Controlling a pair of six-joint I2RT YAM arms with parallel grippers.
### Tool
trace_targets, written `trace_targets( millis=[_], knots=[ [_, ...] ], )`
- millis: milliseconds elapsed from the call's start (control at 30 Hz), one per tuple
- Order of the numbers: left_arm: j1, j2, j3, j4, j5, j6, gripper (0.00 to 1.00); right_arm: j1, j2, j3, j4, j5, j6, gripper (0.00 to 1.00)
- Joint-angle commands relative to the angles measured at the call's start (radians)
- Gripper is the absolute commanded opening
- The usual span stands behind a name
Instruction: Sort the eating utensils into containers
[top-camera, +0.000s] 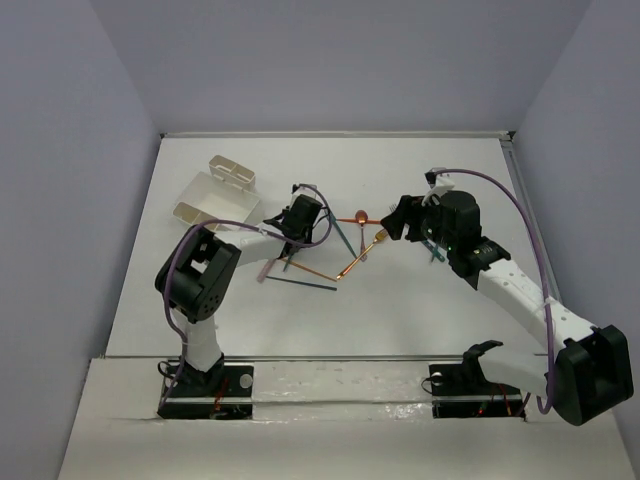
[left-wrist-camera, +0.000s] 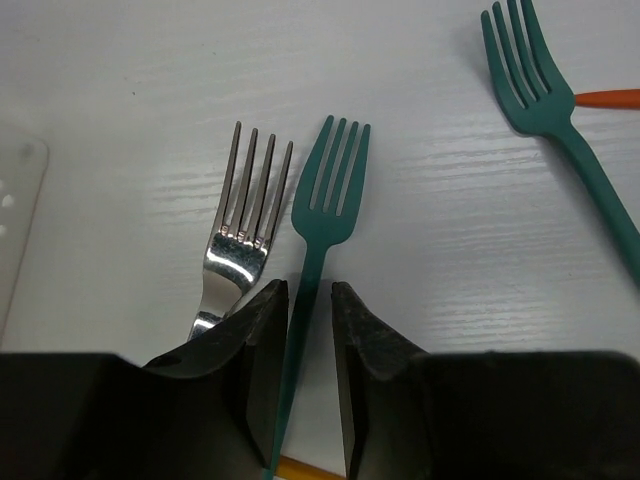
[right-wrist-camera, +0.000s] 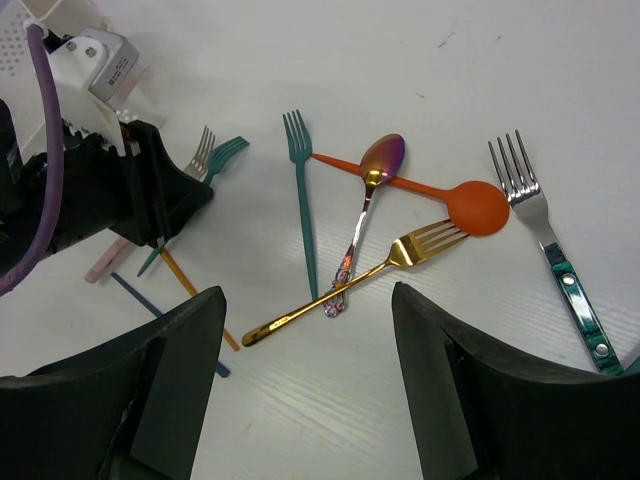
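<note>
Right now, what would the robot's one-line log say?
left jaws: astride teal plastic fork handle, not gripping yet | shiny silver fork: lying beside it | right jaws: open wide above shiny gold fork

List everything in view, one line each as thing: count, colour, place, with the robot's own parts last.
Plastic forks: 2, teal; one between the fingers of the left gripper, one mid-table.
Metal forks: 3; silver beside the first teal fork, gold mid-table, silver with a green patterned handle to the right.
Spoons: 2; orange and iridescent, crossing mid-table.
Sticks: 2; dark blue, orange, by the left gripper.
Containers: 2, whitish, narrow and wider, far left of the table.
Table: 1, white.
Left gripper: 1, black, open around a teal fork's handle.
Right gripper: 1, black, wide open above the mid-table utensils.
</note>
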Motion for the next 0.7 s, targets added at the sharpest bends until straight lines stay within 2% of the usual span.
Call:
trace_targets(
  millis=[0,267,333,400,500,667],
  knots=[
    [0.003,0.02,0.045,0.02,0.012,0.008,0.25,0.006,0.001,0.0,0.063,0.003,0.005,0.73],
    [0.003,0.052,0.067,0.047,0.023,0.008,0.21,0.006,0.004,0.0,0.066,0.002,0.007,0.73],
    [0.003,0.064,0.078,0.046,0.015,0.011,0.14,0.006,0.004,-0.002,0.066,0.0,0.008,0.73],
    [0.003,0.075,0.082,0.046,0.015,0.011,0.0,0.006,0.001,-0.002,0.064,-0.001,0.01,0.73],
    [0.003,0.074,0.087,0.052,0.013,0.009,0.0,0.006,-0.002,-0.003,0.066,-0.003,0.01,0.73],
    [0.003,-0.081,0.056,0.13,0.038,-0.011,0.0,0.006,-0.015,-0.01,0.072,0.008,0.011,0.73]
  ],
)
